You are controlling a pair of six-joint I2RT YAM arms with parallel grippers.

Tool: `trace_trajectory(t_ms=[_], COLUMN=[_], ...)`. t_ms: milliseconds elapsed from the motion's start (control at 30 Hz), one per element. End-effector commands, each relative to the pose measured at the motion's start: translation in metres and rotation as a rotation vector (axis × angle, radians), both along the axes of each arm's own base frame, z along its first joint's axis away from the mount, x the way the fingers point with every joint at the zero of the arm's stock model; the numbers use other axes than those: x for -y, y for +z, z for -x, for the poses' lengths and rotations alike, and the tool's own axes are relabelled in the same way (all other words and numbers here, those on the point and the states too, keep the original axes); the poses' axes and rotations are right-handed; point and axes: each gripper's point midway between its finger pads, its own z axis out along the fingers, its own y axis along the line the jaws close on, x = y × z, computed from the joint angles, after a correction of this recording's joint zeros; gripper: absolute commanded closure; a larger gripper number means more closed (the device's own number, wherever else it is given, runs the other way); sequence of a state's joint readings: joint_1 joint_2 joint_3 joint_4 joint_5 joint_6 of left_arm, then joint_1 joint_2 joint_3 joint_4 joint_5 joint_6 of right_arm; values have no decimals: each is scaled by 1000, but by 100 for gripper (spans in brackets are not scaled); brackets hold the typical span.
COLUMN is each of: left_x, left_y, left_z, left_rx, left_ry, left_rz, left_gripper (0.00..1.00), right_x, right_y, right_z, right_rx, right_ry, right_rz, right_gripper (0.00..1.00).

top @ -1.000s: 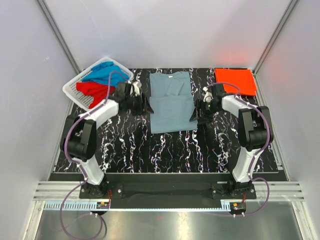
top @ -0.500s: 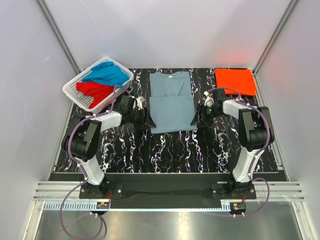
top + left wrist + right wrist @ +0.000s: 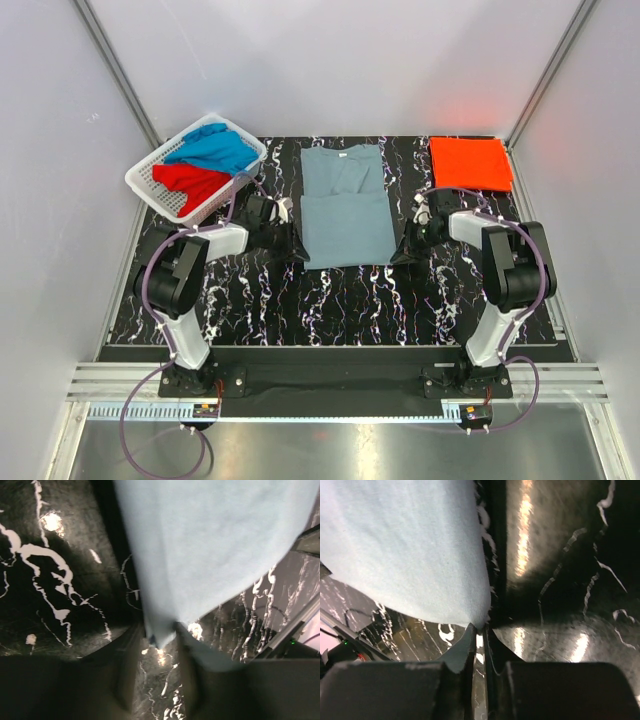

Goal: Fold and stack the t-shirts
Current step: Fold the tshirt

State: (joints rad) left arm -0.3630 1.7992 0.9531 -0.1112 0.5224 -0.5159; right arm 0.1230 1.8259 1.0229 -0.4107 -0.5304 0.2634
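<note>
L grip (image 3: 296,250) + R grip (image 3: 399,252) now slid to grey shirt (image 3: 345,215) near corners | R pinching cloth, L unclear | pull flat next

Four t-shirts (image 3: 345,210), one basket (image 3: 148,192), two arms (image 3: 205,240).

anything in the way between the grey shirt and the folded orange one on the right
Nothing visible: only bare table separates the grey-blue t-shirt from the orange-red t-shirt. The right gripper pinches the grey-blue one's near corner.
</note>
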Motion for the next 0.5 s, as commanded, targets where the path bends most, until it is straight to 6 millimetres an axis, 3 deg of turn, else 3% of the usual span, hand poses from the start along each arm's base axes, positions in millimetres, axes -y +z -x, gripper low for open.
trace_trajectory(t_ms=[0,33,67,100,133,233,433,467], left_x=[-1,-1,-3,-3,-6,-11,-26,-27], left_y=[-5,-5,-7,-6,-7,-3,-2,-7], left_z=[-4,-5,-4,-6,-4,-4,29,42], left_rx=[34,33,21,24,5,9,-61,-79], left_ry=[-3,0,4,10,18,36,73,67], left_rz=[-23,-23,-32,-40,-58,-88,-174,-186], left_gripper=[74,81,96,100,100,100,100,100], right_x=[13,13,12,11,11,15,17,14], right_y=[1,-2,-2,0,-3,-6,-5,-3], right_z=[1,6,8,9,18,34,71,77], right_rx=[11,-13,-23,-19,-43,-60,-125,-142], right_ry=[-60,-80,-84,-89,-105,-155,-237,-242], right_rz=[63,63,57,48,42,54,40,20], right_gripper=[91,92,93,94,99,100,100,97])
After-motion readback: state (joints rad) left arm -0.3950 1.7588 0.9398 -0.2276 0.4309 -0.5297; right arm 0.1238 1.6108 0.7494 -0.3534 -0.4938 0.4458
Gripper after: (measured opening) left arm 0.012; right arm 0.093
